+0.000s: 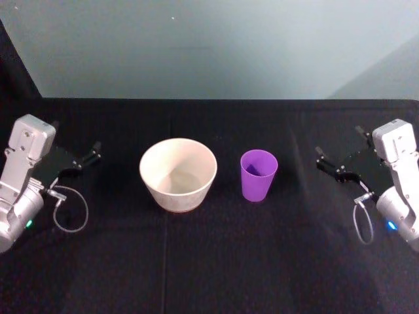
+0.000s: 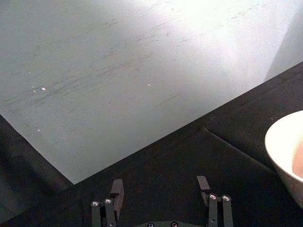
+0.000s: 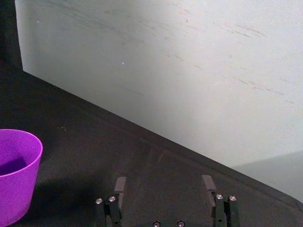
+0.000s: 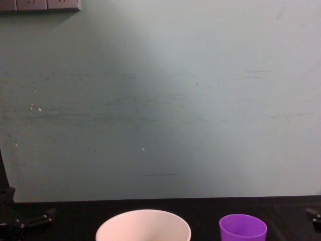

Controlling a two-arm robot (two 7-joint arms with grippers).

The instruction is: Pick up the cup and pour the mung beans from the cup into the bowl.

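Since nothing is being gripped yet, the whole task is being left to do: the cup (image 1: 258, 174) is being shown upright on the table (image 1: 209, 261) just beside the bowl (image 1: 177, 196), while the left hand (image 1: 91, 155) and right hand (image 1: 322, 160) are being held open, well apart from both.

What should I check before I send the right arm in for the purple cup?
1. Cup upright, touching nothing: ok.
2. Right gripper open, empty, at the cup's right: ok.
3. Bowl upright, apart from the cup, on its left: ok.
4. Mung beans inside the cup: cannot tell.
5. Left gripper open, parked left of the bowl: ok.
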